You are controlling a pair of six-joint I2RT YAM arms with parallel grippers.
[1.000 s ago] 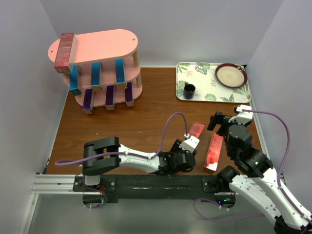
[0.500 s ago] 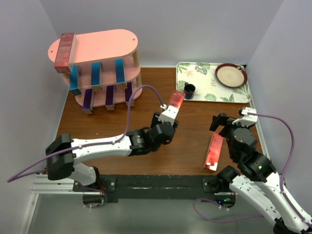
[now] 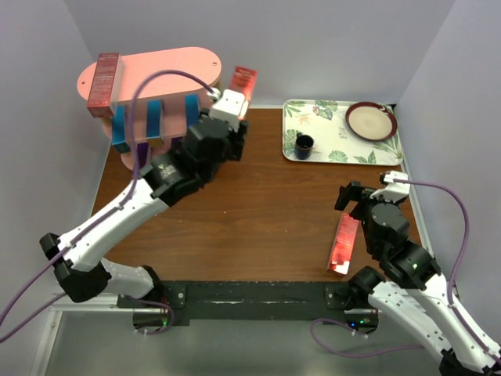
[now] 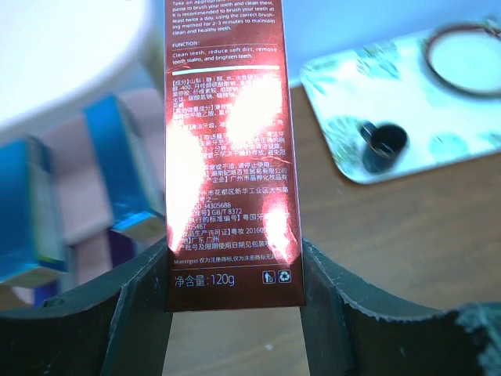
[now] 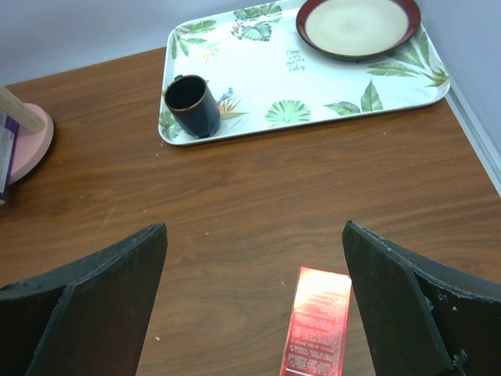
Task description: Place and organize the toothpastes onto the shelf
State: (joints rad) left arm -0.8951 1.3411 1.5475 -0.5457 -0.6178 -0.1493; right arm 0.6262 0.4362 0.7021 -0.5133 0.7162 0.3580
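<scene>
Left gripper (image 3: 238, 94) clamps a metallic red toothpaste carton (image 3: 243, 80) by one end, jaws narrow on its sides; within the last second it travels from the 6 o'clock edge of the table (image 3: 235, 211), through centre, up beside the 3 o'clock end of the pink shelf (image 3: 168, 66), near the top board. One red carton (image 3: 103, 78) already lies at that board's 9 o'clock end; blue cartons (image 3: 154, 117) stand on the middle tier, purple cartons (image 3: 176, 153) on the bottom. Judgement: set-down on top comes next. Right gripper (image 5: 252, 258) hangs spread wide, empty, over the last red carton (image 5: 316, 329) at the table's 4 o'clock
</scene>
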